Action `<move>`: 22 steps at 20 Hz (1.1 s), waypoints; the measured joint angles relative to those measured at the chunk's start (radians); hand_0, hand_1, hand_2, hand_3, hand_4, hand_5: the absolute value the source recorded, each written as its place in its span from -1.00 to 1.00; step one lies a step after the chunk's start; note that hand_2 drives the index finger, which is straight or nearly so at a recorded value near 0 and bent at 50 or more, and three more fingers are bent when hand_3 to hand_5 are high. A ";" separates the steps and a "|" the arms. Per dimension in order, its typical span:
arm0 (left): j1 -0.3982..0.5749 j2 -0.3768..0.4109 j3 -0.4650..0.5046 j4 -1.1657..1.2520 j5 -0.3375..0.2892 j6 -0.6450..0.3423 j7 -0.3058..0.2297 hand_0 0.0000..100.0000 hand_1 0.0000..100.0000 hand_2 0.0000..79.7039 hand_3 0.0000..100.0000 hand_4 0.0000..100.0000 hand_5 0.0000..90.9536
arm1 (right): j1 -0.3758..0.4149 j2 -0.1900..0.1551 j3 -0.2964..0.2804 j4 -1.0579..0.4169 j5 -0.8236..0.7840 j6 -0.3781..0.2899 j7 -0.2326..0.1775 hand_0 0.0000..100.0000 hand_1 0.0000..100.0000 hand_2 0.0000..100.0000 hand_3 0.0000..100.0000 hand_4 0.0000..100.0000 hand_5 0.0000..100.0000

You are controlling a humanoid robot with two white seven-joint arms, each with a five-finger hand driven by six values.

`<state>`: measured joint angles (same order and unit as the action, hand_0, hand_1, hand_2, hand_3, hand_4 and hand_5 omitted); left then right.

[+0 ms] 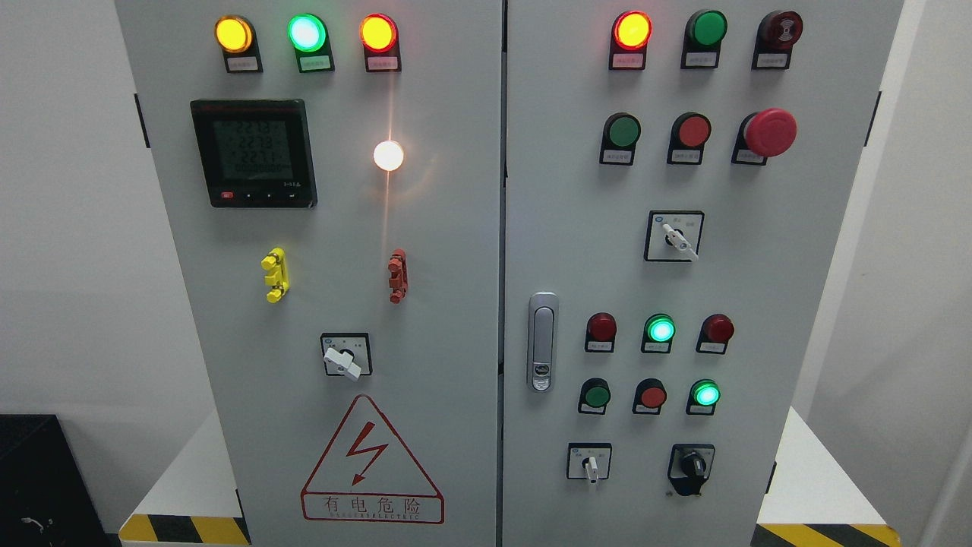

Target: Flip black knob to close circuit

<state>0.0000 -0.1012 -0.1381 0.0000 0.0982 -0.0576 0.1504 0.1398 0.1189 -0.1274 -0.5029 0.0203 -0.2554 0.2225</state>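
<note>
One black knob (692, 463) sits low on the right door (797, 304), beside a white switch. No hand shows.

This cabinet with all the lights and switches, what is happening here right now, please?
Nothing is being handled at this moment. No robot hand is in the head view. The grey cabinet stands closed, with several lamps lit, among them a bright white lamp on the left door. The black knob, at the lower right of the right door, is untouched, so the flip has not begun yet. The white selector switches, such as the one above, are also untouched.
</note>
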 measured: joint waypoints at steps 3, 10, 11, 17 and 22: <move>0.000 0.000 0.000 0.000 0.000 0.000 0.000 -0.76 0.11 -1.00 -1.00 -1.00 -1.00 | 0.002 0.001 -0.008 -0.071 0.072 0.000 -0.033 -1.00 -0.83 -0.29 0.21 0.13 0.23; 0.000 0.000 0.000 0.000 0.000 0.000 0.000 -0.76 0.11 -1.00 -1.00 -1.00 -1.00 | 0.005 0.001 -0.022 -0.234 0.263 0.003 -0.111 -1.00 -0.89 -0.05 0.39 0.31 0.51; 0.000 0.000 0.000 0.000 0.000 0.000 0.000 -0.76 0.11 -1.00 -1.00 -1.00 -1.00 | 0.005 0.002 -0.023 -0.257 0.293 0.003 -0.129 -1.00 -0.89 -0.02 0.42 0.34 0.55; 0.000 0.000 0.000 0.000 0.000 0.000 0.000 -0.76 0.11 -1.00 -1.00 -1.00 -1.00 | 0.009 0.002 -0.027 -0.392 0.472 0.004 -0.219 -1.00 -0.91 0.34 0.76 0.66 1.00; 0.000 0.000 0.000 0.000 0.000 0.000 0.000 -0.76 0.11 -1.00 -1.00 -1.00 -1.00 | 0.014 0.002 -0.025 -0.512 0.606 0.020 -0.272 -1.00 -0.92 0.46 0.86 0.76 1.00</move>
<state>0.0000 -0.1012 -0.1381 0.0000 0.0982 -0.0576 0.1504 0.1543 0.1214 -0.1522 -1.0151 0.6266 -0.2356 -0.0490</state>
